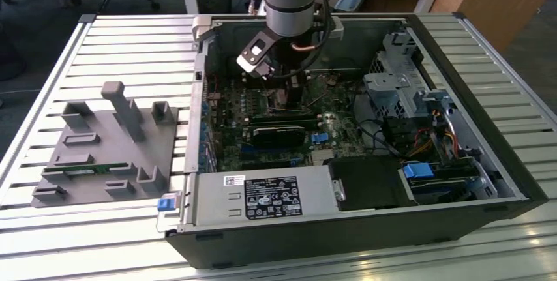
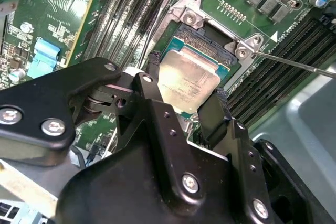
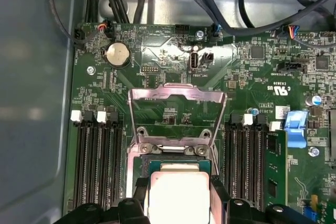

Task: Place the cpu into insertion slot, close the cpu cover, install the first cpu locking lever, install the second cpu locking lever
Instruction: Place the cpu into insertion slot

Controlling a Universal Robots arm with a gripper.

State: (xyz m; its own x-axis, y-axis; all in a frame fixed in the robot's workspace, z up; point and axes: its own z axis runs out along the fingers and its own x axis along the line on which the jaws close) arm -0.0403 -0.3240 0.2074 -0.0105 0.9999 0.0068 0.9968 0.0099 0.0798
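Upper centre of the exterior view, inside the computer case [image 1: 348, 238]: my gripper [image 1: 276, 77] reaches down to the motherboard [image 1: 228, 150]. In both wrist views my fingers [image 2: 214, 113] are closed on opposite edges of the cpu [image 2: 189, 77], directly over the insertion slot [image 3: 173, 157]. Cannot tell if seated. The cpu cover [image 3: 177, 94] is swung open.

Bright even light on the tabletop [image 1: 130, 53], case [image 1: 348, 235] interior dimmer, glare whitening the cpu [image 3: 178, 198] top in the first wrist view, softer sheen in the second

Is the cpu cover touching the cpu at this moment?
Apart. In the first wrist view the cpu cover lies swung open, with its hinge between it and the cpu.
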